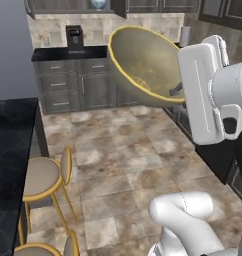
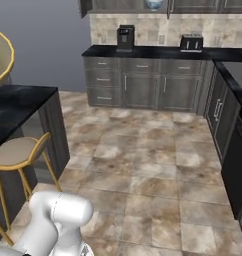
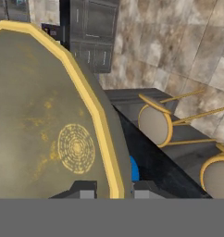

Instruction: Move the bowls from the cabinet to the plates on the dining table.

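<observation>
My gripper (image 3: 114, 192) is shut on the yellow rim of the tan bowl (image 3: 44, 125), one finger inside and one outside. The bowl (image 1: 143, 62) hangs tilted in the air, its hollow facing the left base camera, with the gripper (image 1: 175, 91) at its lower right edge. In the right base view the bowl (image 2: 0, 54) shows at the left edge, above the dining table (image 2: 18, 102). A sliver of the blue plate (image 3: 133, 169) lies on the dining table (image 3: 155, 159) just past the bowl. The white and blue bowl (image 2: 154, 4) sits in the cabinet (image 2: 123, 6) at the far wall.
Round stools with yellow frames (image 1: 43, 172) (image 2: 18, 152) (image 3: 155, 122) stand along the dining table (image 1: 13, 150). A coffee machine (image 2: 125, 37) and a toaster (image 2: 191, 43) sit on the far worktop above grey drawer units. The tiled floor lies open between.
</observation>
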You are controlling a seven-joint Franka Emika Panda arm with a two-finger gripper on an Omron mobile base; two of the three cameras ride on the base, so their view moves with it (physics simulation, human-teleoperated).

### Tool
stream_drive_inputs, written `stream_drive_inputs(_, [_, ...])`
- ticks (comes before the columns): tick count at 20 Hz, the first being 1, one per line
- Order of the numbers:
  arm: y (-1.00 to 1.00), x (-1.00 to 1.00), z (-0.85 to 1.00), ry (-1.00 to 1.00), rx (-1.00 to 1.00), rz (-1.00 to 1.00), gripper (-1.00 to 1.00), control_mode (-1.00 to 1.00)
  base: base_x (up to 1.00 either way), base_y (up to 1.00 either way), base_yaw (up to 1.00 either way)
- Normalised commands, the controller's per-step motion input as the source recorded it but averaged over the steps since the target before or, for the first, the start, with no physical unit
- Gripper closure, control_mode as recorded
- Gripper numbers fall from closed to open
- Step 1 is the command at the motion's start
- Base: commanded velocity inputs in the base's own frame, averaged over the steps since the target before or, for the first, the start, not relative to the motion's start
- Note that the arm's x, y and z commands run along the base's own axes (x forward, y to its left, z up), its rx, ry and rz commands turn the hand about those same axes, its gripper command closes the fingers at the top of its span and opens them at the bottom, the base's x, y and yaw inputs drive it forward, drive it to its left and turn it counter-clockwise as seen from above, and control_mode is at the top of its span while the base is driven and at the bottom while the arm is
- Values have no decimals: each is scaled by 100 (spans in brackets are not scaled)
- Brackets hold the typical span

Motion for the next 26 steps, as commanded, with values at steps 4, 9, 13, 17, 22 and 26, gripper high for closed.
stream_drive_inputs(4, [0,0,0,0,0,0,100,100,-3,0,25])
stream_drive_inputs(9, [0,0,0,0,0,0,100,100,-2,0,25])
stream_drive_inputs(13, [0,0,0,0,0,0,100,100,-1,0,25])
stream_drive_inputs(17, [0,0,0,0,0,0,100,100,0,0,25])
stream_drive_inputs(22, [0,0,0,0,0,0,100,100,0,0,25])
stream_drive_inputs(26, [0,0,0,0,0,0,100,100,0,0,25])
